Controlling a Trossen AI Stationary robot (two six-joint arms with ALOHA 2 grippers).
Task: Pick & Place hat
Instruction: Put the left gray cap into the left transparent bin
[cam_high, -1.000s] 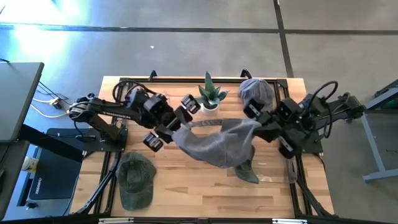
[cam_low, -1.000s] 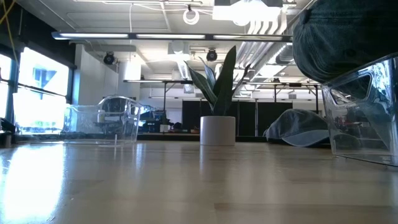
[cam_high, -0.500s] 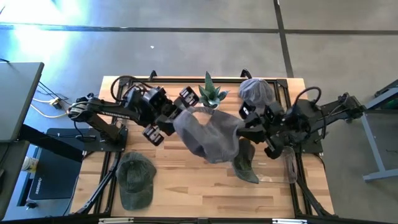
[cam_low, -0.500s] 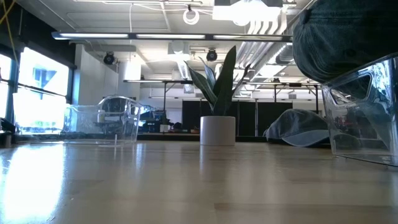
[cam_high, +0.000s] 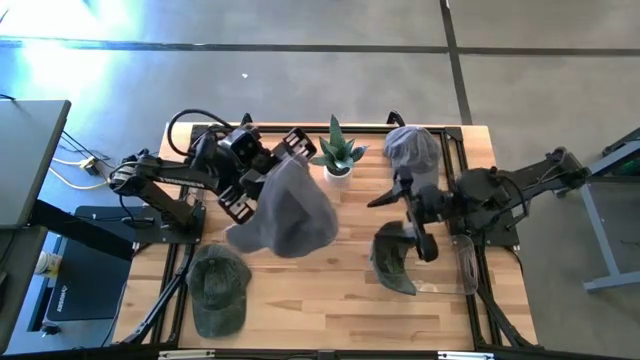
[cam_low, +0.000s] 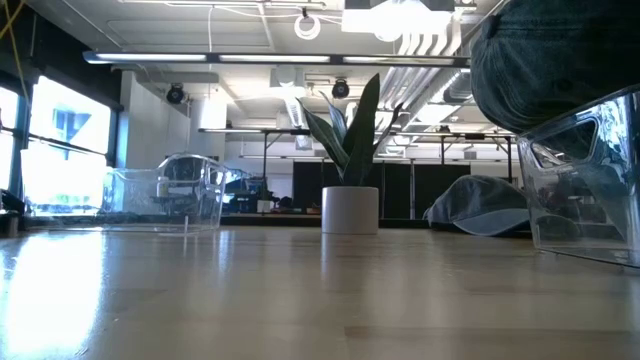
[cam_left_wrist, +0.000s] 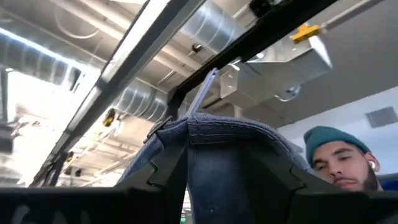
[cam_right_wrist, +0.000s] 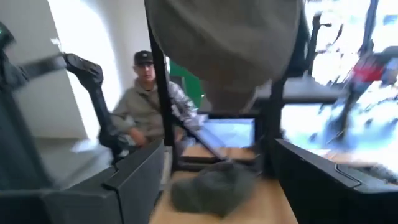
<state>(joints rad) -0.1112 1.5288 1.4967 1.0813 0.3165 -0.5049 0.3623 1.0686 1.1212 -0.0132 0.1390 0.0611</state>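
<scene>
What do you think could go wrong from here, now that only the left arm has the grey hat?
The grey hat hangs from the left claw by one edge, so it could slip out and drop. Swinging loose, it should still clear the potted plant, which is much lower down. The right claw, open and empty, sits well above the dark green hat, too high to snag it for now.
</scene>
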